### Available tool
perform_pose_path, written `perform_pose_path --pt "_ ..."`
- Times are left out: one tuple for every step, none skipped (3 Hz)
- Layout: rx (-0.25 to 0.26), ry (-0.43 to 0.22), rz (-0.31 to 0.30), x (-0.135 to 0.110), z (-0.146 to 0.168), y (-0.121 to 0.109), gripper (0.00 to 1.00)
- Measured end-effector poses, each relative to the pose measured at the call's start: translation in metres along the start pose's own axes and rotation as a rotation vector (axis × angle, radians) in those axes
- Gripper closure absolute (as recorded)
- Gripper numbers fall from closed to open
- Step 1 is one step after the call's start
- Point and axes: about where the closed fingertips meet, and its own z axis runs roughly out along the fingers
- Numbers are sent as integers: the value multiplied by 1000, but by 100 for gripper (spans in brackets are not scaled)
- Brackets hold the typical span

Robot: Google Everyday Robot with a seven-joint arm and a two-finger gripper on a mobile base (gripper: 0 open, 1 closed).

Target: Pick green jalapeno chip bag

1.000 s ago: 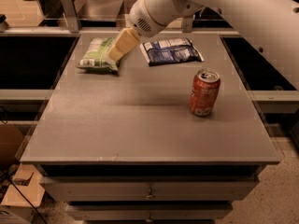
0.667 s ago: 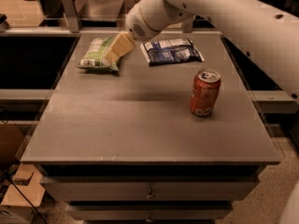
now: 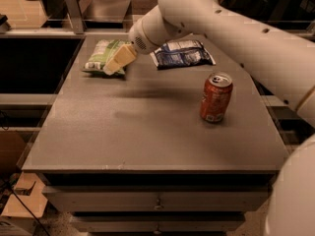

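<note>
Hand point(image 3: 117, 62) sits lower vs. 1 s ago, now over view-right end of green jalapeno chip bag point(image 3: 98, 54) at bench point(image 3: 147, 132) rear corner; open/closed state cannot be told.

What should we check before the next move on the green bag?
1. Target in view: green bag lies flat near the table's far left corner. Ok.
2. Right target: gripper is at the green bag's right end, not at the blue bag. Ok.
3. Gripper touching the green bag: it overlaps the bag in the camera view, but height above it is unclear. Cannot tell.
4. Neighbours clear: the blue bag lies apart to the right, and the can stands upright well nearer the camera. Ok.
5. Green bag fully on the table: close to the left edge, nothing overhanging. Ok.
</note>
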Motion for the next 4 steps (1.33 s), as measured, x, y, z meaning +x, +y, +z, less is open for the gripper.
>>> perform_pose_path --pt "-22 1 51 11 32 0 0" --pt "-41 -6 85 16 58 -2 0" --pt "-46 -12 118 22 76 -6 18" --pt "-27 -10 132 26 79 -12 41"
